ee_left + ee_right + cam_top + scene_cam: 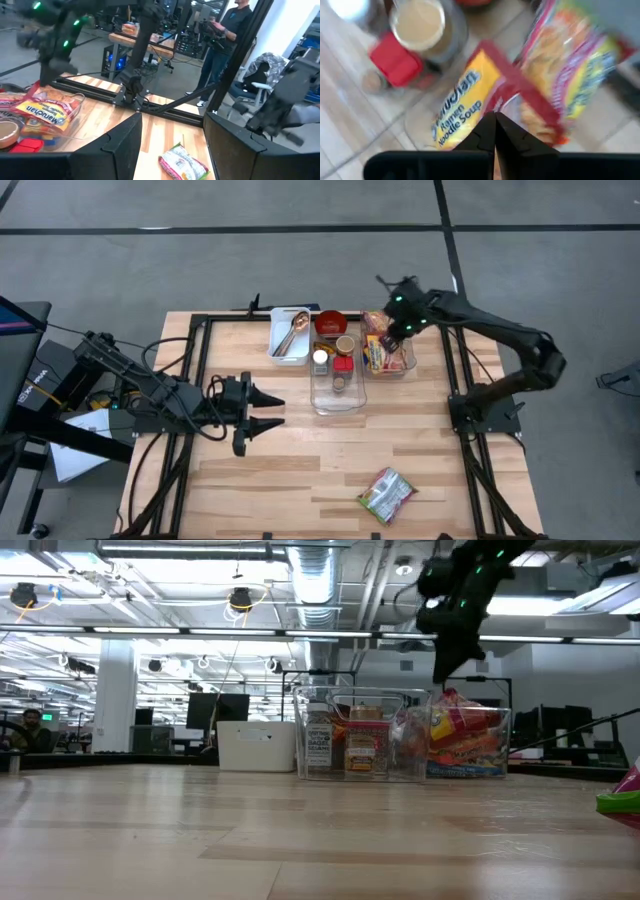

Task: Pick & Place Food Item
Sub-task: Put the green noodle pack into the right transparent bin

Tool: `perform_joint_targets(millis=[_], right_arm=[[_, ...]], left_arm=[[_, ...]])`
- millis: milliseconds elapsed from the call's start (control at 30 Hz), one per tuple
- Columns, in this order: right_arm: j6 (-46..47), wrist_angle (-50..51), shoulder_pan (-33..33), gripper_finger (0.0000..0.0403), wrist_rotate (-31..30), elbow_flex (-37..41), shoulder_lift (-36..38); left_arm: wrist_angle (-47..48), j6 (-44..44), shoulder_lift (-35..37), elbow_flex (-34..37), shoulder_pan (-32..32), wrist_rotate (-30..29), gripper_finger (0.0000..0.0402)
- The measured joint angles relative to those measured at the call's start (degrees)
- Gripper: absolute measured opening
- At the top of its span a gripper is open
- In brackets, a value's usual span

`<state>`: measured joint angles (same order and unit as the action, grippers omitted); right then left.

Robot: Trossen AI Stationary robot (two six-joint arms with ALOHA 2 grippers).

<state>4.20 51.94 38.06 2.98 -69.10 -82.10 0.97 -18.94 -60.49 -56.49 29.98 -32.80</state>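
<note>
On the wooden table (300,470), we keep our right gripper (392,338) closed and empty above the ramen packets (376,352) in the far bin (405,368), probably approaching one, while our left gripper (262,412) waits half-open, empty.

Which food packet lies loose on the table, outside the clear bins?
The green snack packet, alone on the bare wood near the table's front edge. The ramen packets sit inside the clear bin under the right gripper.

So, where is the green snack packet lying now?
In the high view the green snack packet lies alone on the table's near right part, far from the clear bins at the far edge, where the right gripper hovers.
</note>
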Motion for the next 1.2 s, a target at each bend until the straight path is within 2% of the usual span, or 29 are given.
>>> perform_joint_targets(millis=[167,333,433,500,567,667,767,867,1067,1200], right_arm=[[0.8,1.6,0.8,0.0000,-0.8,0.0,7.6],[4.9,4.8,-2.4,0.0000,8.9,0.0,16.8],[8.9,4.9,-8.7,0.0000,13.4,0.0,23.0],[13.1,4.9,-14.8,0.0000,13.7,0.0,26.3],[17.9,5.0,-22.0,0.0000,12.7,0.0,28.8],[26.4,5.7,-33.3,0.0001,7.1,0.0,31.0],[35.3,6.6,-44.2,0.0019,2.6,0.0,31.0],[43.9,9.3,-53.5,0.0059,-1.3,0.0,28.4],[59.1,17.6,-67.3,0.0150,-2.0,0.0,19.9],[67.0,15.1,-73.7,0.0173,-1.8,0.5,15.3]], left_arm=[[0.0,0.1,0.0,0.0,0.0,-0.4,0.0208],[0.0,0.2,0.0,0.0,0.0,-0.4,0.0208],[0.1,0.2,0.0,0.0,0.0,-0.4,0.0208],[0.2,0.8,0.0,0.0,0.0,-0.4,0.0208],[0.2,1.5,0.0,0.0,0.0,-0.4,0.0208],[0.2,2.4,0.0,0.0,0.0,-0.5,0.0208],[0.2,2.5,0.0,0.0,0.0,-0.5,0.0208],[0.2,2.5,0.0,0.0,0.0,-0.5,0.0208],[0.3,2.6,0.0,0.0,0.0,-0.4,0.0208],[0.3,2.6,0.0,0.0,0.0,0.1,0.0208]])
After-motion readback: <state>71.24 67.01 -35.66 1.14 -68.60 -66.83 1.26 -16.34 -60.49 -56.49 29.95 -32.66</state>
